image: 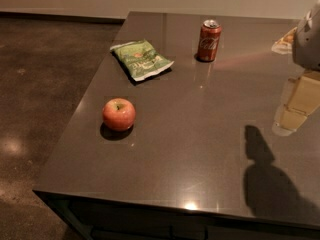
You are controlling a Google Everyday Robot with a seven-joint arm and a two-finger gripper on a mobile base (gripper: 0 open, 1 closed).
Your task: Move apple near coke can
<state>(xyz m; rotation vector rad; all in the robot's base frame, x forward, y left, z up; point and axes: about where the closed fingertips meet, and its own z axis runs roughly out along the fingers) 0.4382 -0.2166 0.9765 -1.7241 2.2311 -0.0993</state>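
The apple [119, 114] sat in the left-centre of the frame, upright on the dark tabletop [190, 134], its stem dimple facing up and a small shadow under it. It lay near the table's left edge and touched nothing. The coke can [209, 40] stood upright in the upper middle of the frame, toward the far side of the table and well apart from the apple. Between them, though nearer the can, a flat green snack bag [142, 60] lay in the upper left-centre of the tabletop, separate from both.

The gripper [292, 111] hung at the right edge of the frame, above the table and far from the apple, partly cut off by the frame border. It was wide open. Its dark shadow [265, 179] fell across the lower right of the table.
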